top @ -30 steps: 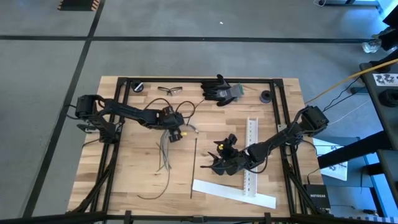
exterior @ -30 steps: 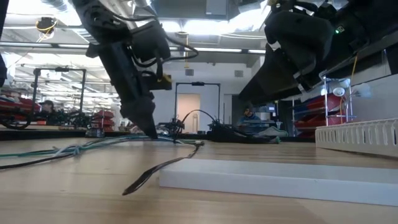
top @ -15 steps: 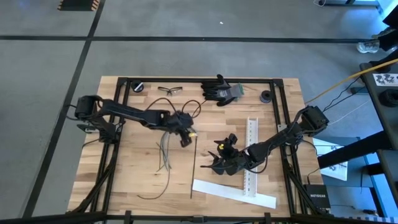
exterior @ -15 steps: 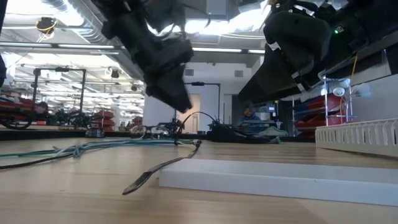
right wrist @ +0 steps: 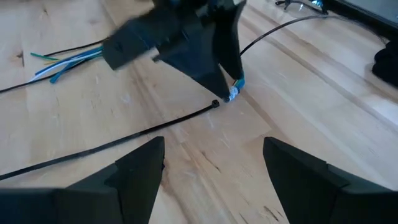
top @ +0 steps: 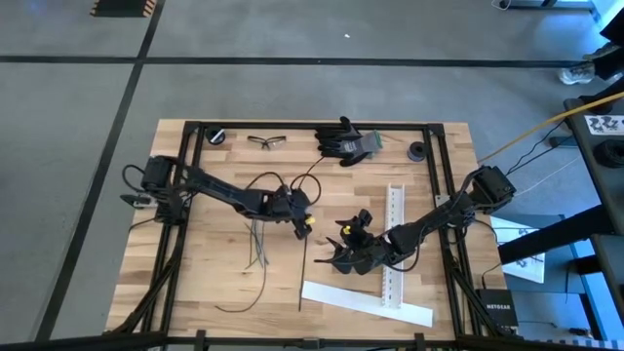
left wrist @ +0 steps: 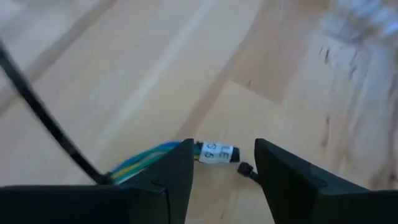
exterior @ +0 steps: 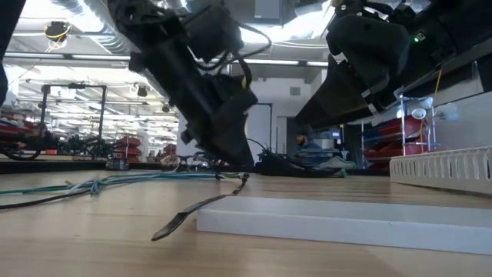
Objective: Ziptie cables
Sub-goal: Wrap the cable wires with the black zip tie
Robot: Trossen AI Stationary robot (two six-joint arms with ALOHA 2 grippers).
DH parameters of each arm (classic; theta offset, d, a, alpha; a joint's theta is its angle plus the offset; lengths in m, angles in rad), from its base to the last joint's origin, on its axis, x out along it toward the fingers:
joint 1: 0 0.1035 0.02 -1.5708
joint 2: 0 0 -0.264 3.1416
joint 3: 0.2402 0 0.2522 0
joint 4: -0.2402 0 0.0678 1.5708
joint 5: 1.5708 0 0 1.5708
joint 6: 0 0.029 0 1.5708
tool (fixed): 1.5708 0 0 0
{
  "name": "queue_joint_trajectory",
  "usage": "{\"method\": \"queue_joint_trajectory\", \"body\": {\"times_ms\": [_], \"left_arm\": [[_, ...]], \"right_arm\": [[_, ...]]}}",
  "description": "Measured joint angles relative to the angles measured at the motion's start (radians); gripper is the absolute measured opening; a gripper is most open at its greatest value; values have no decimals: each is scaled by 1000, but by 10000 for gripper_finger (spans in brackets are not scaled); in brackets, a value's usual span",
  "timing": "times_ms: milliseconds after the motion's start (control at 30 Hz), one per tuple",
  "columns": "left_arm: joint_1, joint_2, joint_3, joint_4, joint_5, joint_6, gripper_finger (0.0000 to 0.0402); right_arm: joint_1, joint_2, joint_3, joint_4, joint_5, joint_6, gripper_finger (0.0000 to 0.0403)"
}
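Wood table: cables, zipties, white strips, gloves, glasses.

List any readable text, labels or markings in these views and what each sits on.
"NETGEAR": on the black box on the right edge of the wooden table, small but just readable.
Small white tag at the end of the blue and green wires between the left gripper fingers: dark printed characters, too blurred to read.
White sheet with black patterns at the right edge: a pattern, no words readable.

Bright overhead room light; left wrist view motion-blurred.
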Motion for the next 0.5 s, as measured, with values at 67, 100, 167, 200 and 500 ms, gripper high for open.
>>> {"method": "queue_joint_trajectory", "body": {"times_ms": [67, 100, 167, 200, 500], "left_arm": [[4, 36, 0, 17, 7, -8, 151], [5, 49, 0, 29, 13, -10, 151], [4, 61, 1, 45, 40, -11, 151], [0, 64, 2, 47, 40, -11, 151], [-6, 67, 2, 39, 46, 4, 148]], "right_arm": [[0, 0, 0, 0, -1, 1, 260], [0, 0, 0, 0, -1, 2, 260], [0, 0, 0, 0, -1, 2, 260], [0, 0, 0, 0, -1, 2, 260], [0, 35, 0, 2, -13, 9, 260]]}}
